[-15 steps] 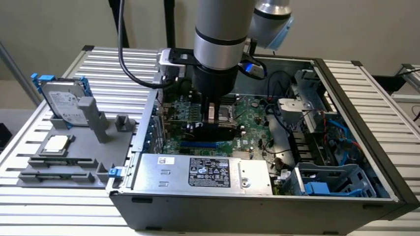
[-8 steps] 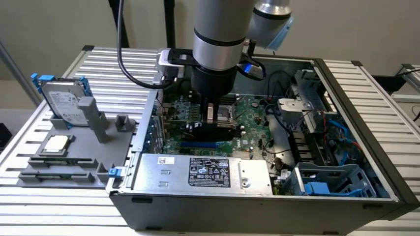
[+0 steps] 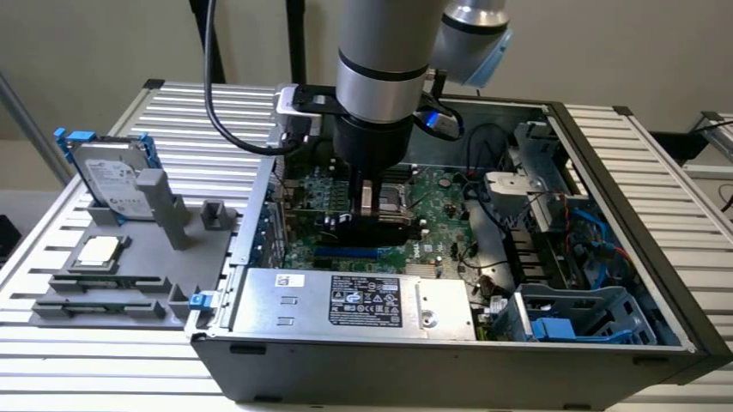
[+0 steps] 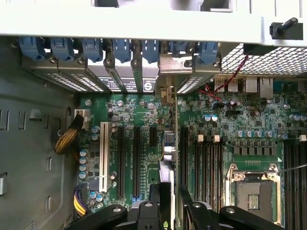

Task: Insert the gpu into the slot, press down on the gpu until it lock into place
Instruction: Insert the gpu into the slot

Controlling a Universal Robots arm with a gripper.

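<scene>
- One slatted metal bench [image 3: 675, 172] carries an open computer case [image 3: 458, 369], seen from above in the exterior view.
- A single robot arm [image 3: 384, 60] reaches straight down into the case, over the green motherboard [image 3: 441, 202].
- The silver labelled power-supply box [image 3: 287, 305] lies along the case's near wall, just beside the work area.
- The gpu [image 3: 396, 233], a flat black card, stands on edge over the motherboard, directly above the bright-blue slot [image 3: 343, 254]. Whether its lower edge has entered the slot cannot be told.
- The end effector [image 3: 369, 219] is clamped on the gpu. In the wrist view, its two dark fingers [image 4: 154, 201] flank the card, seen there edge-on as a thin strip.
- Judged from its look, the card is light and stiff but fragile. The glossy shroud may slip under smooth pads, and the thin green board could flex or crack under uneven pressure.
- The safest hold appears to be on the two flat faces near the upper edge, clear of the contact edge. Any push seems best applied squarely along that top edge.
</scene>
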